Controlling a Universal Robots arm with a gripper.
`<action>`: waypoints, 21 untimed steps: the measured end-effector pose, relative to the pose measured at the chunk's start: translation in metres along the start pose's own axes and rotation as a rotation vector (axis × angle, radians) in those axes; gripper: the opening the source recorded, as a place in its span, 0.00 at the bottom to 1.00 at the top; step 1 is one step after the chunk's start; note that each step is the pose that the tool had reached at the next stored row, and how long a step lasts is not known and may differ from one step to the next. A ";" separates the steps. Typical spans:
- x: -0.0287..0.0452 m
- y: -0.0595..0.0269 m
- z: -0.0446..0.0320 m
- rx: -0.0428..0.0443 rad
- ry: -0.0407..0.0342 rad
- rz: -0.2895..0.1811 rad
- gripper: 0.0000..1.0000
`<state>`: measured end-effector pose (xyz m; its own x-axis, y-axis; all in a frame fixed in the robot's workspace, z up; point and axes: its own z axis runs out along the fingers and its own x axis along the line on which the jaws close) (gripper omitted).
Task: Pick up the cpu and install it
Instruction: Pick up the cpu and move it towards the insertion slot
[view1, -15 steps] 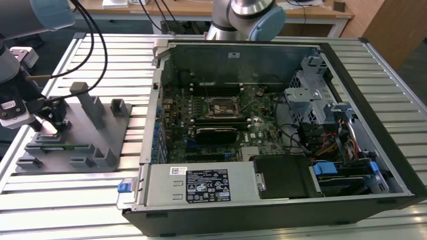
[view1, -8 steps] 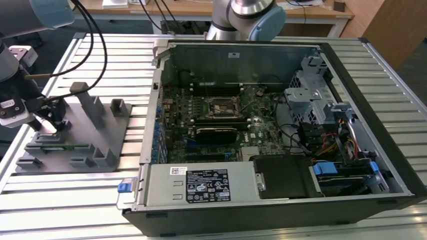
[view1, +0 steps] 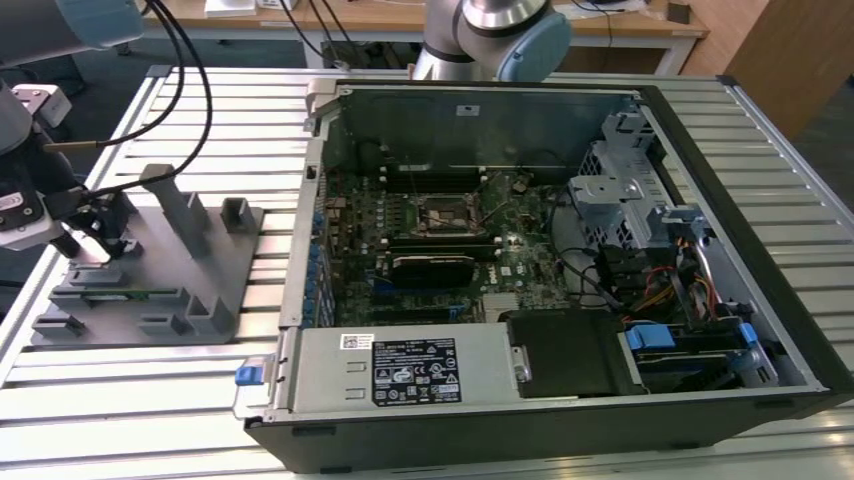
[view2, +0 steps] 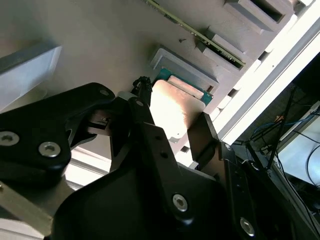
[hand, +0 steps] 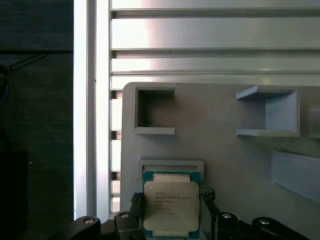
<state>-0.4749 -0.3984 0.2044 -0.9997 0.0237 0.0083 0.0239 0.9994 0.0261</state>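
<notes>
The cpu (hand: 171, 205), a silver-topped square chip with a green rim, lies in its shallow grey holder on the grey parts fixture (view1: 214, 265). In both wrist views my gripper (hand: 171, 197) has a black finger pressed against each of two opposite edges of the chip, shut on it. The second wrist view shows the shiny cpu (view2: 172, 112) between the fingers (view2: 145, 102), still seated in the holder. In the exterior view the gripper (view1: 83, 248) is low over the fixture, at the exterior view's left. The dark cpu socket (view1: 441, 212) sits mid-motherboard inside the open computer case (view1: 787, 330).
The fixture carries tall grey posts (view1: 174, 205), open box-shaped pockets (hand: 155, 110) and a long green memory stick (view1: 127, 296). The case walls, drive cage (view1: 621, 190) and cables (view1: 667, 290) crowd the socket area. Everything rests on a slatted metal table (view1: 134, 400).
</notes>
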 end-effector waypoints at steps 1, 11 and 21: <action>0.0000 0.0000 -0.0007 0.0000 0.0000 0.000 0.54; 0.0001 0.0002 -0.0077 0.0000 0.0001 0.000 0.54; 0.0002 0.0005 -0.0180 0.0000 0.0001 0.000 0.54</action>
<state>-0.4749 -0.3984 0.2224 -0.9997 0.0237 0.0084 0.0239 0.9994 0.0261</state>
